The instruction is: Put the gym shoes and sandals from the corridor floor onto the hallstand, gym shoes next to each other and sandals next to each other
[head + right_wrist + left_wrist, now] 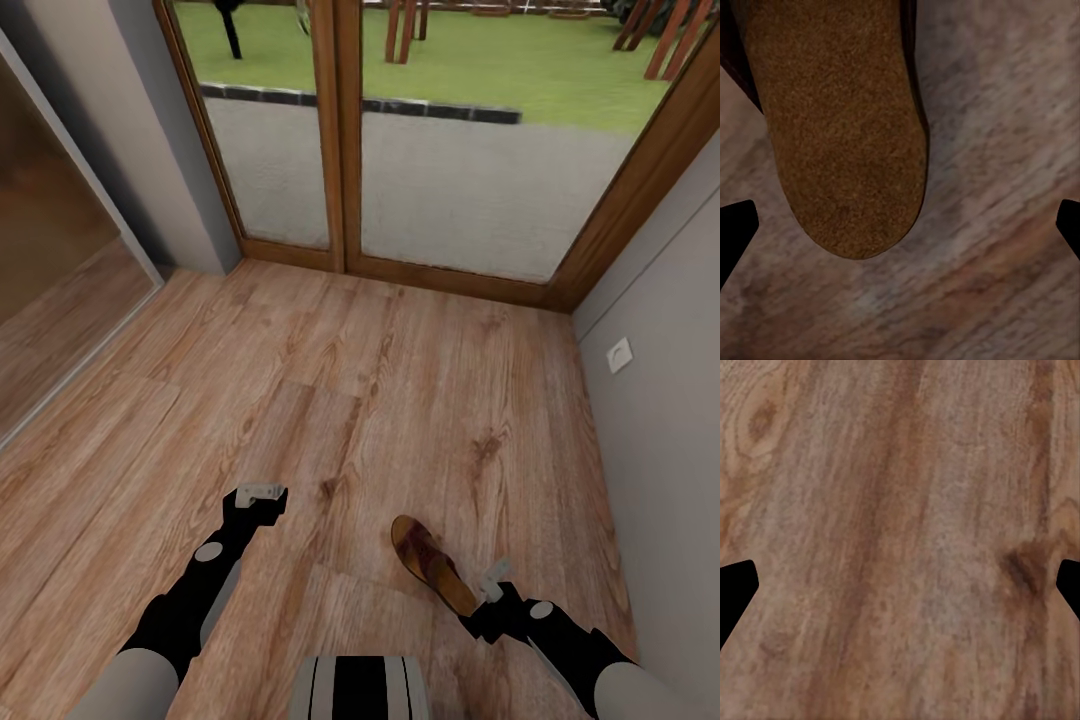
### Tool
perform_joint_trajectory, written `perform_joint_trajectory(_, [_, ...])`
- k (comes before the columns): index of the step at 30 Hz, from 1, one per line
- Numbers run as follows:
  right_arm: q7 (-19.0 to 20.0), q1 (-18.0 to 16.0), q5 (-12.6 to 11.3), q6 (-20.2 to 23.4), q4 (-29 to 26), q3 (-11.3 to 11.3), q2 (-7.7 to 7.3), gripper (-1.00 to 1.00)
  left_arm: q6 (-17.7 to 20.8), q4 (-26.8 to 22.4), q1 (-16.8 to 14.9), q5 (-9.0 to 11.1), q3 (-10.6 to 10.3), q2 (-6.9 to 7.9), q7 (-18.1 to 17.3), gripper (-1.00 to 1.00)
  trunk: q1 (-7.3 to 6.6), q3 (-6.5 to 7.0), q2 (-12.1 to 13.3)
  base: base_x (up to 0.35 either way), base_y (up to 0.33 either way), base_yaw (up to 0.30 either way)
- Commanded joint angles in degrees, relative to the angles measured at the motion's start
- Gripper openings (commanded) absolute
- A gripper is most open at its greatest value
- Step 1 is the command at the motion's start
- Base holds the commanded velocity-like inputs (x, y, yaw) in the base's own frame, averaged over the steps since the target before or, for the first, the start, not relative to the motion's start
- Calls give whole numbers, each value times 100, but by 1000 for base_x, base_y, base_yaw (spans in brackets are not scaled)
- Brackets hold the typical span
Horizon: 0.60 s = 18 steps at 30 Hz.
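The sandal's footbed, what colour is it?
Tan, cork-like on the sandal; clearest in the right wrist view.

wood-plank floor [330, 380], glazed wooden doors [340, 130] ahead showing lawn, grey wall [670, 400] with socket [620, 355].

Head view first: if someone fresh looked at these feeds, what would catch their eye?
A single sandal lying on the wood-plank corridor floor, just ahead of the right gripper, whose jaws are spread wide over its tan rounded end. Beyond, the big wood-framed glass doors show a green lawn.

Bare corridor floor [330, 400] surrounds the sandal [432, 565]; wall [670, 400] nearby.
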Motion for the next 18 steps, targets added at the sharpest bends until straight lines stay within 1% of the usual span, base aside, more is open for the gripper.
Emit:
perform_joint_trajectory(1, [18, 0, 34, 14, -10, -1, -2, 100, -13, 2, -2, 1, 2, 0, -10, 100, -1, -3, -1, 5, 1, 0])
perform_joint_trajectory(8, [18, 0, 34, 14, -10, -1, -6, 100, -13, 2, -2, 2, 9, 1, -10, 100, -1, -9, -1, 1, 0, 0])
perform_joint_trajectory(18, [18, -3, 34, 14, -10, -1, -1, 100, -13, 2, -2, 3, 10, 3, -10, 100, 25, -315, -15, 0, 0, 0])
